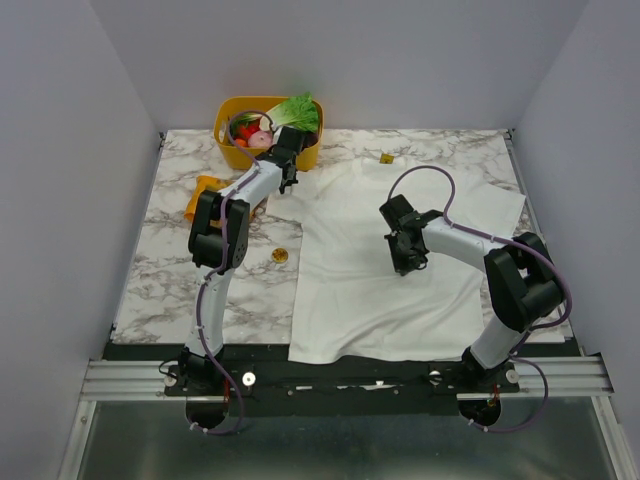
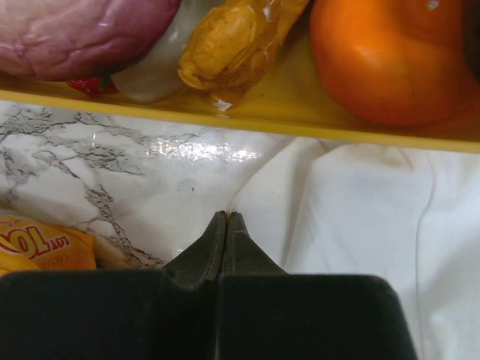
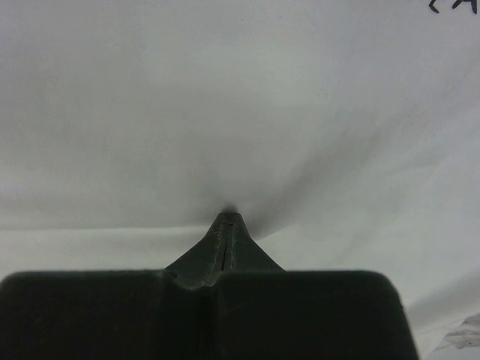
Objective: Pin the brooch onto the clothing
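**Marble worktop [image 1: 180,280] with a white T-shirt [image 1: 350,290] spread across the centre and right of the top view.**
A yellow basket [image 1: 230,155] of vegetables [image 1: 297,112] stands at upper left. The left gripper [image 2: 226,219], jaws pressed together on the T-shirt's edge, hangs beside the basket. The right gripper [image 3: 228,219], jaws likewise closed, has its tip on the cloth. The brooch [image 1: 280,256] lies on bare worktop just left of the T-shirt.

Yellow basket [image 1: 222,128] of produce at the far edge of the marble table [image 1: 170,270].
Inside the basket: leafy lettuce [image 1: 298,112], a purple onion-like bulb [image 2: 75,30], an orange round fruit [image 2: 390,60]. An orange snack packet [image 1: 205,192] lies on the tabletop just in front of the basket, to its left.
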`<state>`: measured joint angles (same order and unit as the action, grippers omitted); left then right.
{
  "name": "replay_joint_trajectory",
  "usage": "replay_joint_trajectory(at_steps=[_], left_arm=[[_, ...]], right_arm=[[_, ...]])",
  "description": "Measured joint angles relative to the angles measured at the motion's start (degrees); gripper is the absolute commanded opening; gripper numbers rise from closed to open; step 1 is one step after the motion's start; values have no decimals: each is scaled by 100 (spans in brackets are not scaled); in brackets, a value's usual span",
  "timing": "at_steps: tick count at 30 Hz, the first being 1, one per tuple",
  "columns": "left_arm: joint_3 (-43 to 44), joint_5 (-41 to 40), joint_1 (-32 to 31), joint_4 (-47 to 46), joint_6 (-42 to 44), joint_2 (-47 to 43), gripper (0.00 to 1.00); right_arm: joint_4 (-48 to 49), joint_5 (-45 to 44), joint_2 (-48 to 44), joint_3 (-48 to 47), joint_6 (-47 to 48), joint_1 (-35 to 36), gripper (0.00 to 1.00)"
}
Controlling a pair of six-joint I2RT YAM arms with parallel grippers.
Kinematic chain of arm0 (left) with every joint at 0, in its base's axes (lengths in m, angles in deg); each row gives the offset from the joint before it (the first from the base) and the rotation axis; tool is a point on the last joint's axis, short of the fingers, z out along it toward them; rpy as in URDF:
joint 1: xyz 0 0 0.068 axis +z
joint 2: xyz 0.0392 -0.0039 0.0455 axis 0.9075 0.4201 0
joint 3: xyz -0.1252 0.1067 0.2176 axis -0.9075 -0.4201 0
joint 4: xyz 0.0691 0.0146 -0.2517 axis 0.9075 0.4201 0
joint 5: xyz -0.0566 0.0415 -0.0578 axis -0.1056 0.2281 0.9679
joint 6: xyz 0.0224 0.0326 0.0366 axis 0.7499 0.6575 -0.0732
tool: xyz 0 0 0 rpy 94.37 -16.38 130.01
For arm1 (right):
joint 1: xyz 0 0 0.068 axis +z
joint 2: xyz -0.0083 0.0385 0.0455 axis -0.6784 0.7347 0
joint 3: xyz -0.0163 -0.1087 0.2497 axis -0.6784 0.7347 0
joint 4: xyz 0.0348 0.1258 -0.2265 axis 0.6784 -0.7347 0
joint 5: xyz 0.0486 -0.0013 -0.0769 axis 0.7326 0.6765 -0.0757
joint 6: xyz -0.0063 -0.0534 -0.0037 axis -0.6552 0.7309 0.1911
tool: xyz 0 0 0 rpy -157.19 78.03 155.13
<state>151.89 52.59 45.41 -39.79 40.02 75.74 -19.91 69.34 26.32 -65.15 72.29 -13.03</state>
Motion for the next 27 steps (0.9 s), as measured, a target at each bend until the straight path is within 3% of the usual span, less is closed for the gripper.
replay_joint_trajectory(at_steps=[14,27], left_arm=[[9,-1036,35,238,-374,0,0],[-319,-1303,273,487,-870,-87,0]], right_arm=[[-2,0,-4,-2,-4,0,0],[13,2,-44,31,-7,0,1]])
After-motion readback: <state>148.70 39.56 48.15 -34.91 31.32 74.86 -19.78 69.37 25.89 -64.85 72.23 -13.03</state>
